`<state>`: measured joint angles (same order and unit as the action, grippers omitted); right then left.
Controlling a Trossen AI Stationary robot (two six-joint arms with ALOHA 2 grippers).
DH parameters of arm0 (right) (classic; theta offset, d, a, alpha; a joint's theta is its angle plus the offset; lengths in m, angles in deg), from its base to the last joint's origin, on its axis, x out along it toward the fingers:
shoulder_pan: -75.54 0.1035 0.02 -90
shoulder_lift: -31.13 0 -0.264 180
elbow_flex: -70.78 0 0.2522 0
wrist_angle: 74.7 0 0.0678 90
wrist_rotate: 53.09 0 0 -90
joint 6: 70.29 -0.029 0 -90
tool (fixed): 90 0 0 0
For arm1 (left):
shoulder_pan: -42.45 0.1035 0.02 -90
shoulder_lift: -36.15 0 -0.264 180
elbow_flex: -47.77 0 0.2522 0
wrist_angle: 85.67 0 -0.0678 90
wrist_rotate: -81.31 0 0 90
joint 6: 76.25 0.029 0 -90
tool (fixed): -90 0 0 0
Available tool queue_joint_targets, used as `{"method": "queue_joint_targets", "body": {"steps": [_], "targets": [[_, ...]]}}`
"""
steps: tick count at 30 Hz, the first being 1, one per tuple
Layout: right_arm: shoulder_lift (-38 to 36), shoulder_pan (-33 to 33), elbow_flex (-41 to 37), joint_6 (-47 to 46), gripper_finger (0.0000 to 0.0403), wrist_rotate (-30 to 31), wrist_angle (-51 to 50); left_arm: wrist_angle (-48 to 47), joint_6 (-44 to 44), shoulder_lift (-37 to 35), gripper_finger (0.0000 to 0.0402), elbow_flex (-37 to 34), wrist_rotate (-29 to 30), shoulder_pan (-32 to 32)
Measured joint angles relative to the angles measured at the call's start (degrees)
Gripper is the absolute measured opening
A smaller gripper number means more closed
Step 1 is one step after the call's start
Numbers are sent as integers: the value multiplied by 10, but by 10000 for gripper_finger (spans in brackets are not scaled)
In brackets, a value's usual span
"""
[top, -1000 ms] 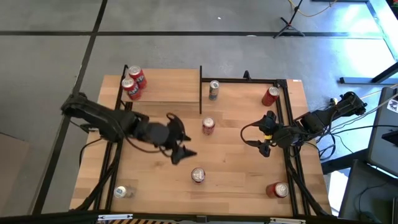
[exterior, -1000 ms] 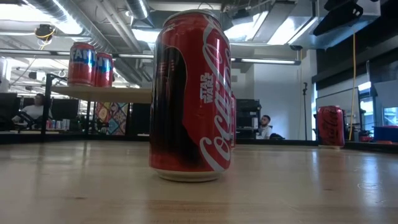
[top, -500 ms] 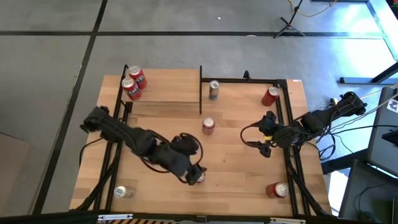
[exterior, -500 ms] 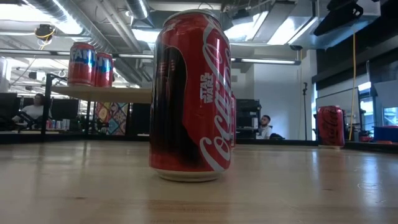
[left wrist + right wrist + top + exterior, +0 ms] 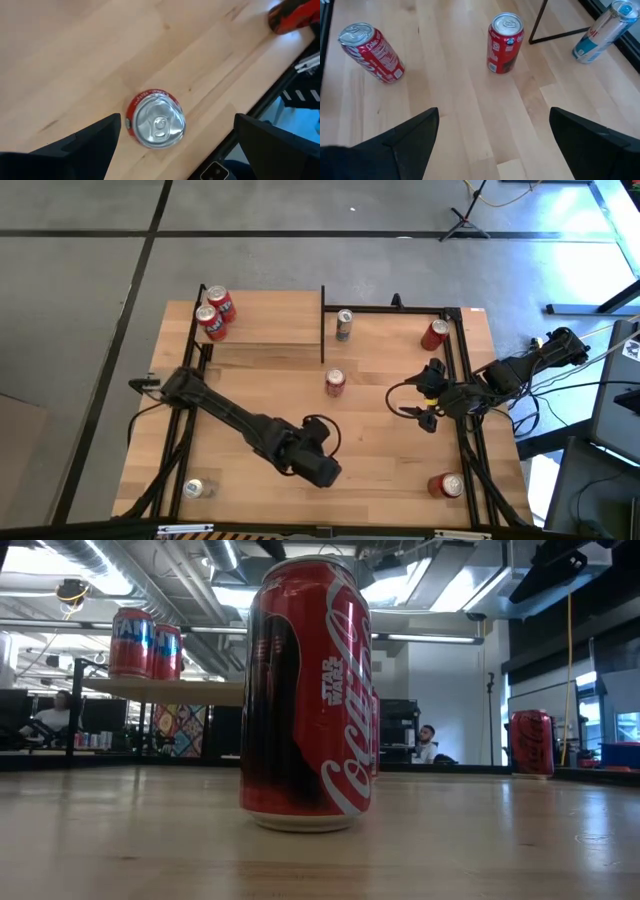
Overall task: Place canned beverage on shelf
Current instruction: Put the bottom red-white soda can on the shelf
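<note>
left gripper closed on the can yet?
No. In the left wrist view the left gripper is open, its fingers standing wide above the upright red can without touching it.

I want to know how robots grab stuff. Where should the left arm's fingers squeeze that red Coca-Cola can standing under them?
Probably around the round side wall, coming straight down from above. The Coca-Cola can stands upright, its silver top facing the left gripper, whose open fingers are still above it. The can's smooth, curved sides suit a squeeze from two opposite sides; the lid gives nothing to hold.
</note>
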<state>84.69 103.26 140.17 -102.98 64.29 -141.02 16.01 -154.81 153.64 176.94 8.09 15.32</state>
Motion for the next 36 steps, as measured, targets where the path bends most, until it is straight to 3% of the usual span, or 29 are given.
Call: {"method": "queue_joint_targets", "body": {"steps": [11, 25, 30, 36], "targets": [[0, 0, 0, 0, 366, 0, -2, -4, -34, 44, 380, 1, -9, 0], [4, 0, 0, 0, 366, 9, -5, -6, 12, 73, 377, -13, -23, 5], [15, 0, 0, 0, 366, 9, -6, 17, 41, 74, 351, -40, -42, 8], [33, 0, 0, 0, 366, -15, -7, 14, 112, 71, 274, -41, -46, 11]]}}
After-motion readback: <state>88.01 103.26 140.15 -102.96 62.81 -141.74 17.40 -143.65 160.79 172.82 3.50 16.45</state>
